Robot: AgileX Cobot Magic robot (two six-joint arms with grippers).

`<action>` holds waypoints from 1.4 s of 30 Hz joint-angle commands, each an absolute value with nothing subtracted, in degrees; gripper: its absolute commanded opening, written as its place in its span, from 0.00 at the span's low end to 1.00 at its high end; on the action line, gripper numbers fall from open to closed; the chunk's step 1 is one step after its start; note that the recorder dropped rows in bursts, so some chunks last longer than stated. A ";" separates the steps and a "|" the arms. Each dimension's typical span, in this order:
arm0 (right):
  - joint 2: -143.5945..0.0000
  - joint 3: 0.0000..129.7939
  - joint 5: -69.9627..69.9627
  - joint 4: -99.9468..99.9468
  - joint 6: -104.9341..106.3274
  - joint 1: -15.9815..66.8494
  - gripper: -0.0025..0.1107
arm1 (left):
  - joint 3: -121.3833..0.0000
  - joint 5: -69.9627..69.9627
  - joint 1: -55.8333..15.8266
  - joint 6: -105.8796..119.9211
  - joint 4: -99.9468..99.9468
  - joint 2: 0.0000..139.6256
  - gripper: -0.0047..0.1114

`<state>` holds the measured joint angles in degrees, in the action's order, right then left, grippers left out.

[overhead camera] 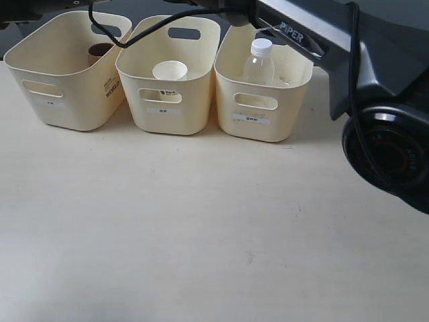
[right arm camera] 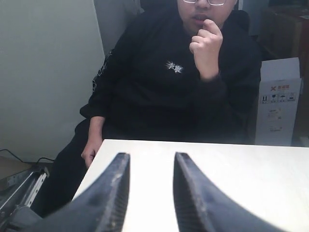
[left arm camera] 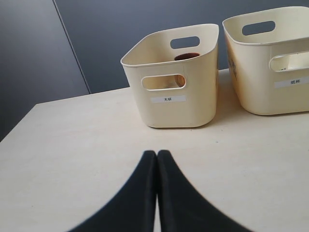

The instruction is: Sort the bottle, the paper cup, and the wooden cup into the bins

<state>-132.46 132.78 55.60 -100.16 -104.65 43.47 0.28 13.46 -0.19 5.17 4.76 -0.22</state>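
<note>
Pale table (overhead camera: 201, 235) carries three cream bins (overhead camera: 175, 121) in a close row along its far side, each with oval handle cut-outs and a small white label on the front.

The bottle (overhead camera: 259, 64) stands upright in the right bin (overhead camera: 261, 131), its white cap above the rim. The paper cup (overhead camera: 169, 70) stands mouth up in the middle bin (overhead camera: 144, 67), a small dark mark on its side. The wooden cup (overhead camera: 99, 51) sits toward the back of the left bin (overhead camera: 67, 111), only its brown upper part showing over the wall. In the left wrist view, its reddish rim shows just above that bin's edge.

The left hand (left arm camera: 156, 153) hovers high over bare table in front of the left bin, well apart from it. Its two black fingers are pressed together with nothing between them.

The right hand (right arm camera: 151, 157) has its fingers parted with a clear gap, and it holds nothing. It points out over the table's edge, away from the bins.

The right arm (overhead camera: 322, 47), dark and lettered PIPER, reaches in from the right above the right bin. A black cable (overhead camera: 134, 37) droops across the tops of the left and middle bins.

Beyond the table's edge, in the right wrist view, a person (right arm camera: 183, 82) in a black top sits beside a white box (right arm camera: 280, 96). A dark wall (left arm camera: 120, 38) stands behind the bins.
</note>
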 commanded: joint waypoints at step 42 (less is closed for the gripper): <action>-55.93 34.91 -3.70 -99.95 -103.13 10.74 0.30 | 0.00 13.28 -0.23 5.07 4.63 0.00 0.04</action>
